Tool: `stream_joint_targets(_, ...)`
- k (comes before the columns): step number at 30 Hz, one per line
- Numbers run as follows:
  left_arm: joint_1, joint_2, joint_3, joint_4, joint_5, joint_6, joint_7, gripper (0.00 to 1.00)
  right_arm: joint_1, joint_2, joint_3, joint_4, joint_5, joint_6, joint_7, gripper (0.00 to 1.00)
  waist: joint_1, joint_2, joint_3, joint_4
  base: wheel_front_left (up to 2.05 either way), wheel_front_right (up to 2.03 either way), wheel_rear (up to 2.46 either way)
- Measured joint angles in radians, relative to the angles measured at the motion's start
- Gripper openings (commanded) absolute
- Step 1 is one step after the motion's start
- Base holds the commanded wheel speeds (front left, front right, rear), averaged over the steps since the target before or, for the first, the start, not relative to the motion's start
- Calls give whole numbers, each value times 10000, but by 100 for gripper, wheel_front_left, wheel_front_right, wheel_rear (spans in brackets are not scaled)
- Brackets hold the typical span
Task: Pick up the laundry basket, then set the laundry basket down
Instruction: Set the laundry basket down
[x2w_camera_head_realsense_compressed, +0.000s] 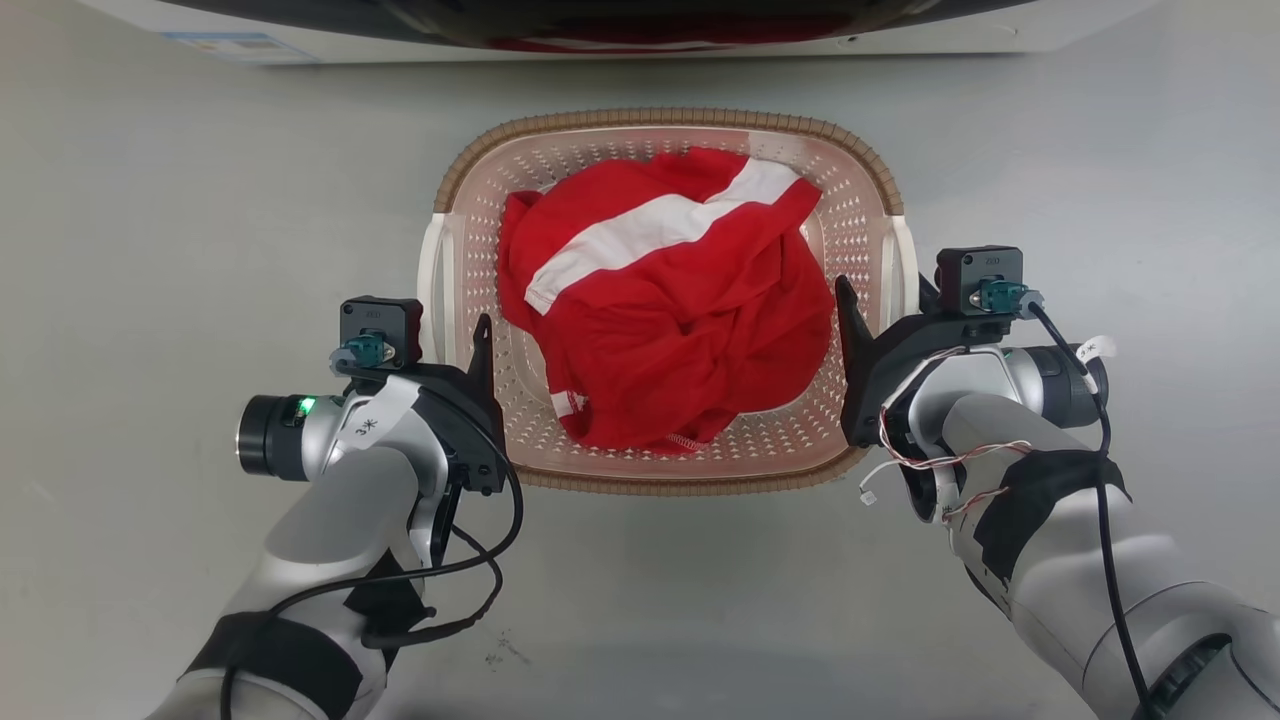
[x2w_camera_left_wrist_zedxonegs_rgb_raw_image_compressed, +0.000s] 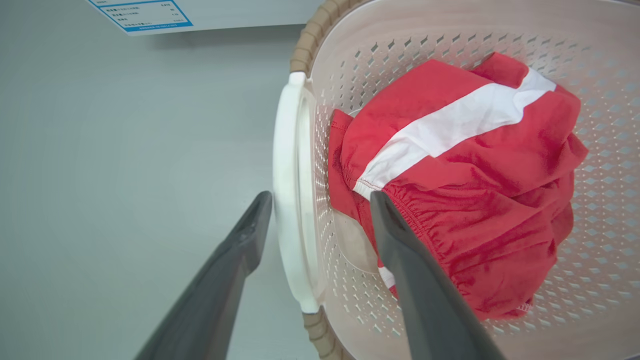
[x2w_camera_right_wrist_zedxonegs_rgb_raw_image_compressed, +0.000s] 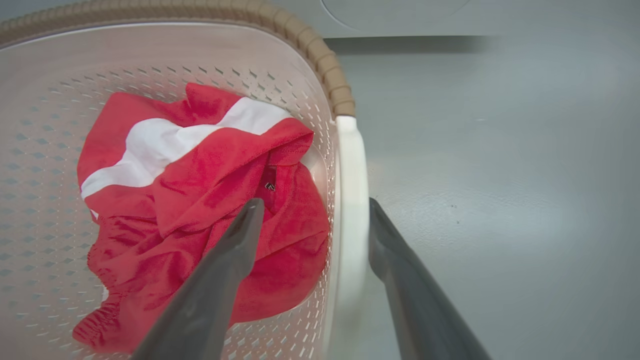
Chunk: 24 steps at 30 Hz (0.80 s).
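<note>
Jaws, both gaping, are straddling handles (x2w_camera_head_realsense_compressed: 432, 270) at 9 and 3 o'clock; uneven clamping would risk laundry basket (x2w_camera_head_realsense_compressed: 660, 118) tilting.

bright even light, soft shadows, sharp focus, wrist views bowed

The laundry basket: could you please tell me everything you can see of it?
The laundry basket is pale pink perforated plastic, rounded-rectangular, with a brown woven-look rim and a white handle on each side. It sits upright on the grey floor, holding a crumpled red garment with a white stripe. The left claw and right claw are open, each straddling a handle, one finger inside, one outside.
</note>
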Motion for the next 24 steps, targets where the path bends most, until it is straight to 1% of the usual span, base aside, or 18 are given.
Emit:
stream_joint_targets(12,235,-8,21,224,-290,-27,-104,100,272,31,-31,422,102,23,-130,100,0,0,-887,-83,0,0,0)
stream_joint_targets(16,332,-10,33,284,-303,-123,-115,100,472,38,-159,476,196,119,-211,100,-1,0,-1322,-100,0,0,0)
stream_joint_targets(24,564,40,56,341,-303,-470,-207,100,727,44,-320,458,345,458,-416,100,-1,0,-2369,-106,0,0,0)
